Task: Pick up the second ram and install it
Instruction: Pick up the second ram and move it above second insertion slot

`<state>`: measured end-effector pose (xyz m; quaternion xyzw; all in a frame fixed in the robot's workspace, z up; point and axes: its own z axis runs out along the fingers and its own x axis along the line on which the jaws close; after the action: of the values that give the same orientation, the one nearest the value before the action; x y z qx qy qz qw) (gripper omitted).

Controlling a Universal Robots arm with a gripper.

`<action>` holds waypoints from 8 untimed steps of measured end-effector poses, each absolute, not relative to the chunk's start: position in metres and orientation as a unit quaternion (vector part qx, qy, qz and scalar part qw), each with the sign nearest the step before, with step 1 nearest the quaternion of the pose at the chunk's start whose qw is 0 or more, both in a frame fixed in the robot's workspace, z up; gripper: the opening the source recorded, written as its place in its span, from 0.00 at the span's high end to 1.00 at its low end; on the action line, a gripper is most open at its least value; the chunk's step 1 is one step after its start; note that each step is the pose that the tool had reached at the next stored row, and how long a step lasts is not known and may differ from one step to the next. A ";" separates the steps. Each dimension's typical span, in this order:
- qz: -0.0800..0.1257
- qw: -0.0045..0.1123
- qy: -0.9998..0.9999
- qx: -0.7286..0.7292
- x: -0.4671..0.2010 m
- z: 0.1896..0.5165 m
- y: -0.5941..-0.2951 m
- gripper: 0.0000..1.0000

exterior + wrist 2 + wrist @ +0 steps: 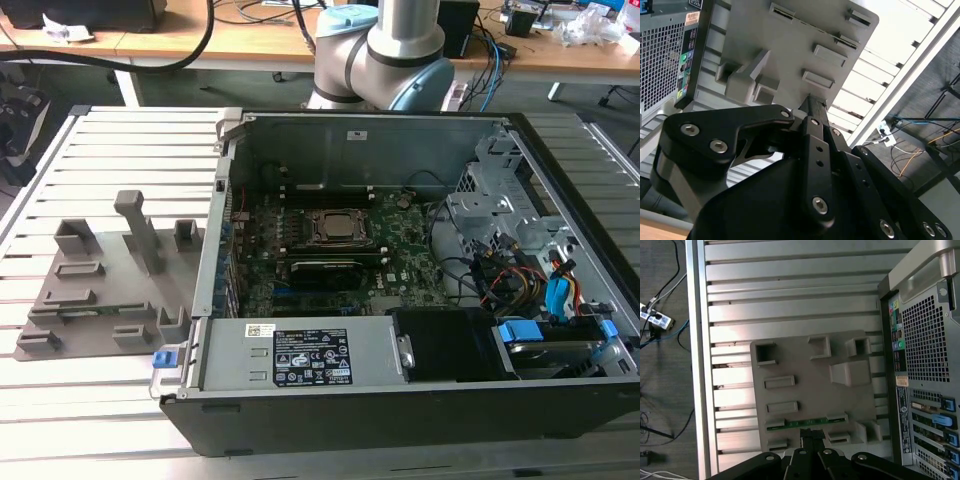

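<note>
- Although the gripper [812, 432] hangs over the grey fixture tray [795, 362], it carries nothing. Its jaws look drawn together with no part between them.
- In the first wrist view, the second ram [805, 423] shows just past the gripper's tip. By my judgement the tool is lined up over the stick but stands clear of it in height.
- The ram sits on edge in the tray between low holders, not yet lifted.
- Its long axis runs crosswise to the gripper's reach, with one end pointing toward the computer case [925, 340].
- In the exterior view the stick [100, 312] lies near the end of the tray closest to that camera.
- The case stands just beside the tray on the exterior view's right. Its cover is off and the motherboard [330, 250] is exposed.
</note>
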<state>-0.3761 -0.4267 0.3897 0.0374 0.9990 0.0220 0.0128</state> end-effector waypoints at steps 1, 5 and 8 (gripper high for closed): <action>0.022 0.013 0.999 0.037 -0.376 0.390 -0.427 0.89; 0.022 0.013 0.999 0.037 -0.376 0.389 -0.429 0.89; 0.022 0.013 0.999 0.037 -0.376 0.388 -0.433 0.89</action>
<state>-0.3761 -0.4325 0.3884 0.0374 0.9990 0.0220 0.0128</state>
